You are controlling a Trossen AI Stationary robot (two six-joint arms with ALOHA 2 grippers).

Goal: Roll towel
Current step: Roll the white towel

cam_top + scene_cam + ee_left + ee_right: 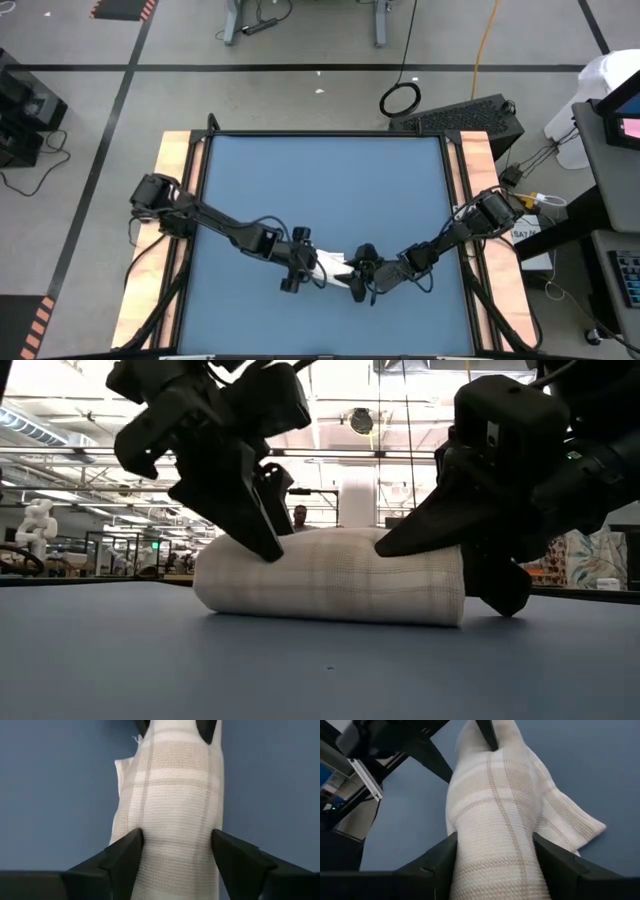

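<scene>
The surface (320, 190) is showing as a big flat blue top with a dark edge around it and light wooden strips running down its two sides. It is sitting on a grey floor (300, 90) with dark lines on it.

The towel (330, 575) is lying right on the blue top, near the front edge and about in the middle from side to side. It is resting there as a thick white roll with thin beige lines crossing it. One loose corner of the cloth (585, 827) is sticking out flat onto the blue top beside the roll.
</scene>
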